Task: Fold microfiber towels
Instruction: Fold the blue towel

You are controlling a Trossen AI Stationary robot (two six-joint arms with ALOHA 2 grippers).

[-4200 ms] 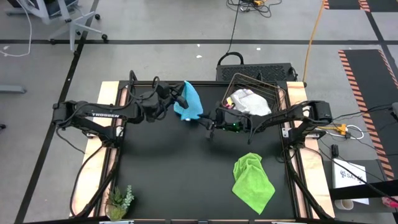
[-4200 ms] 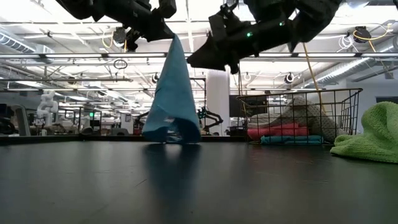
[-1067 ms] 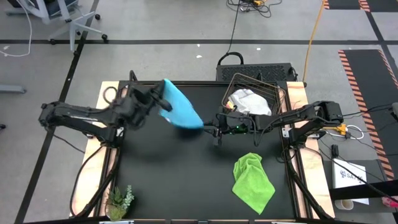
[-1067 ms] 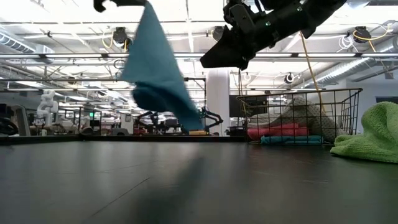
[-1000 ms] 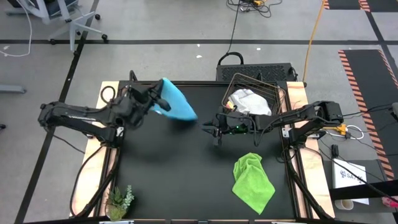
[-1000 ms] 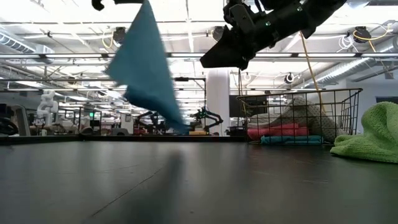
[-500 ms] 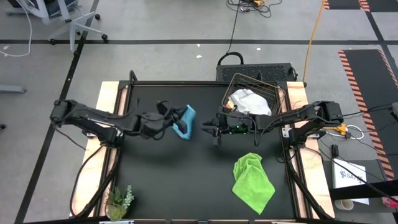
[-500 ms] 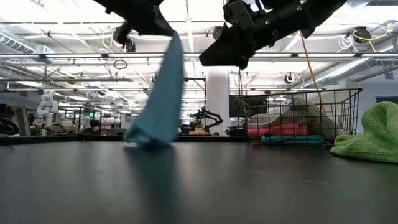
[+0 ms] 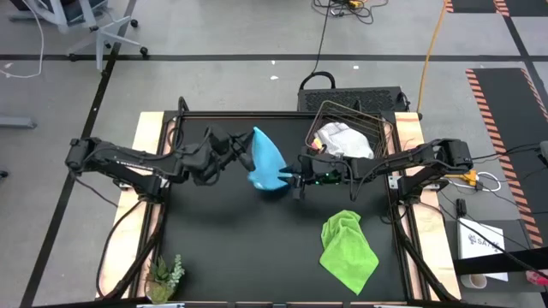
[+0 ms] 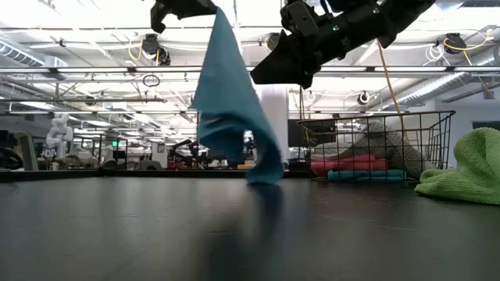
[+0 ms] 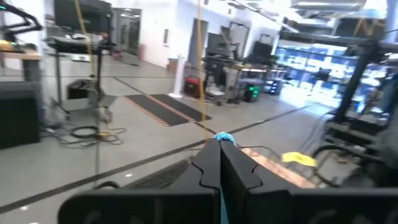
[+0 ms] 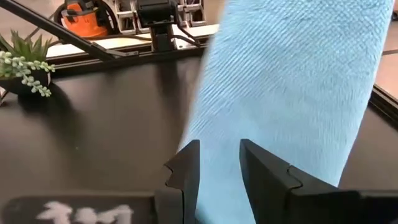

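Above the desk (image 9: 214, 248) centre, left end effector (image 9: 242, 145) pinches the hanging blue towel (image 9: 267, 162); right end effector (image 9: 295, 181), fingers spread, waits beside its lower edge. Advice: seize a free corner before spreading flat.

Left gripper (image 10: 205, 6) dangles blue towel (image 10: 227, 101); right gripper (image 10: 275, 72) beside it.

The blue towel (image 9: 267, 162) hangs at table (image 9: 223, 239) centre, blocking the gap between both grippers. A wire basket (image 9: 377, 128) stands at 1 o'clock, a green towel (image 9: 348, 250) at 4, a plant (image 9: 164, 275) at 7. The 6 and 9 o'clock areas lie open.
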